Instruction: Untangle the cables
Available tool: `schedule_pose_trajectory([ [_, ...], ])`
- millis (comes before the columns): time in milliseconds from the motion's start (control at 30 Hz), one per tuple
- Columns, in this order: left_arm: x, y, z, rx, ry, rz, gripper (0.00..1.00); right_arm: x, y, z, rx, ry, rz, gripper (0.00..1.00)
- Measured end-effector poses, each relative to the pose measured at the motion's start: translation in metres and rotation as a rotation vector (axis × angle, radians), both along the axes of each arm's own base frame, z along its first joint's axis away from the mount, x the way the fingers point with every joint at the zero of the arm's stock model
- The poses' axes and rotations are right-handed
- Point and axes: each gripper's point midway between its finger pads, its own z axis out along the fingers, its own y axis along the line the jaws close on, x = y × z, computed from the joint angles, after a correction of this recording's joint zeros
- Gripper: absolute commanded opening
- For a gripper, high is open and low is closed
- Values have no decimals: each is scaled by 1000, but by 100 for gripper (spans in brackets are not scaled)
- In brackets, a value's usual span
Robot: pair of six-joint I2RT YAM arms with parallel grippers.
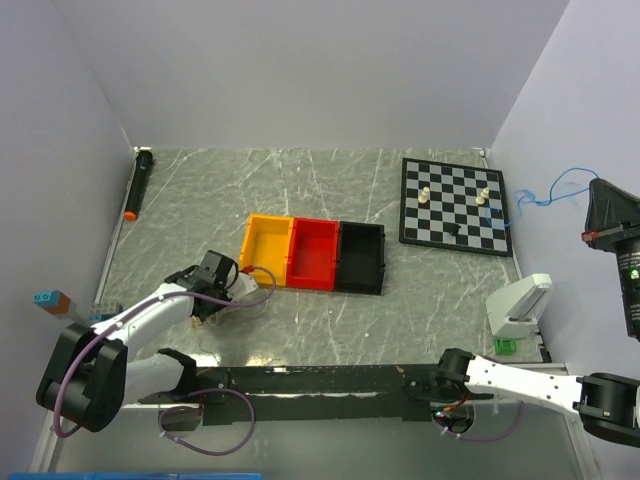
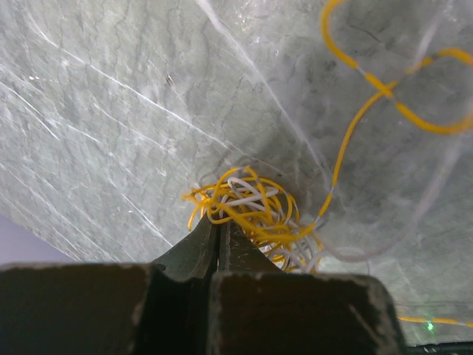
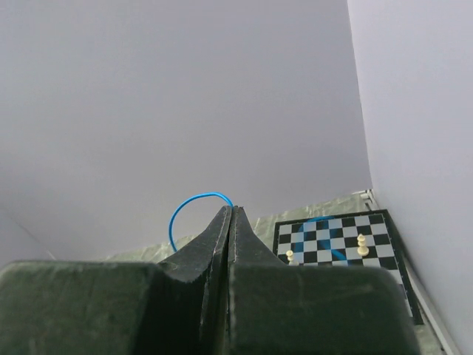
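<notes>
Grey-green marbled tabletop enclosed by plain white walls, with bare stone open across its left and far sides. At left, the left gripper, jaws pressed closed, touches a tangle of thin yellow and white wires near a yellow plastic bin. Whether a strand is pinched is unclear. A black-and-white chessboard lies near the right edge. Beyond it, the raised right gripper, jaws closed, pinches a thin blue wire.
</notes>
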Motion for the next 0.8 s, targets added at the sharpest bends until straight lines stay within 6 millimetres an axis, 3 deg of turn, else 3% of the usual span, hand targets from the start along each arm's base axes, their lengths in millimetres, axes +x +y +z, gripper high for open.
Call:
schedule_pose_trajectory([
  [133, 4, -6, 8, -29, 1, 8, 1, 2, 6, 0, 5, 0, 20, 0],
  [267, 19, -26, 37, -120, -21, 15, 1, 14, 41, -18, -19, 31, 76, 0],
  [400, 35, -49, 76, -234, -65, -5, 1, 37, 101, -57, -118, 110, 137, 0],
  [533, 34, -63, 106, -325, -81, -24, 1, 61, 158, -101, -237, 198, 184, 0],
  [667, 23, -68, 117, -364, -54, -28, 1, 87, 190, -137, -293, 270, 192, 0],
  [800, 10, -69, 118, -383, -16, -24, 1, 113, 197, -169, -298, 348, 174, 0],
])
